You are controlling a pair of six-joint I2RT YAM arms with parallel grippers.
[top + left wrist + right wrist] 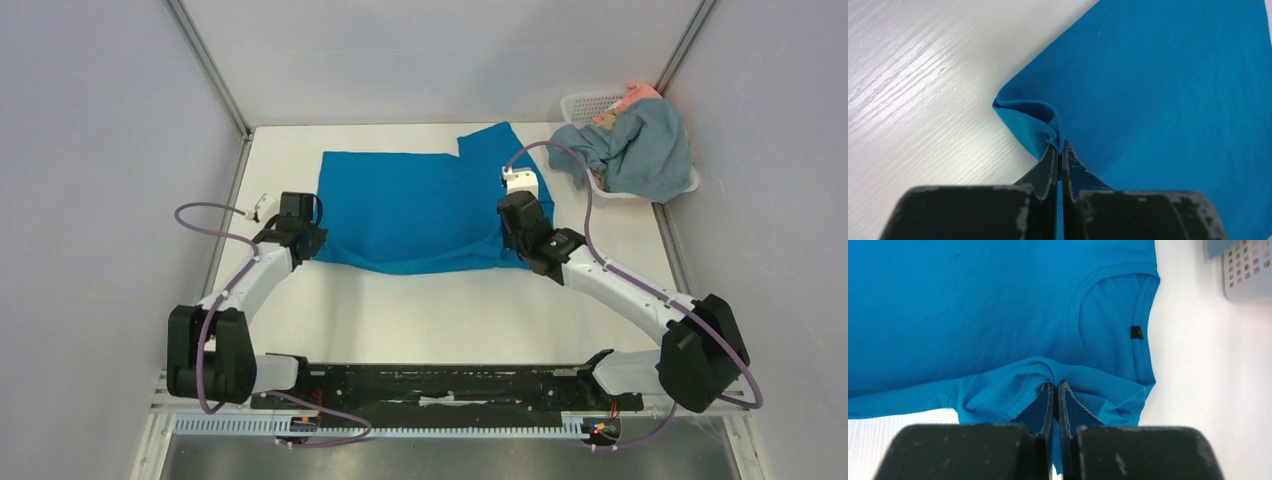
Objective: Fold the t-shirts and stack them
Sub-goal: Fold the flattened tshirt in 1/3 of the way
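Now the left gripper [1059, 146] and right gripper [1055, 386] each pinch the blue shirt [420, 205] thinly. Uneven pulling could free it, skewing the fold.

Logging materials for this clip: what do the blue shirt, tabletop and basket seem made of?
Blue shirt: soft matte knit cloth, bunching where pinched. Tabletop: white, faint wood grain, slight sheen, likely laminate. Basket: white rigid lattice, probably plastic.

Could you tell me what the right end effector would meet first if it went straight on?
Probably more of the bright cobalt-blue cloth t-shirt that the right end effector is shut on, just beside its neckline; depth is unclear.
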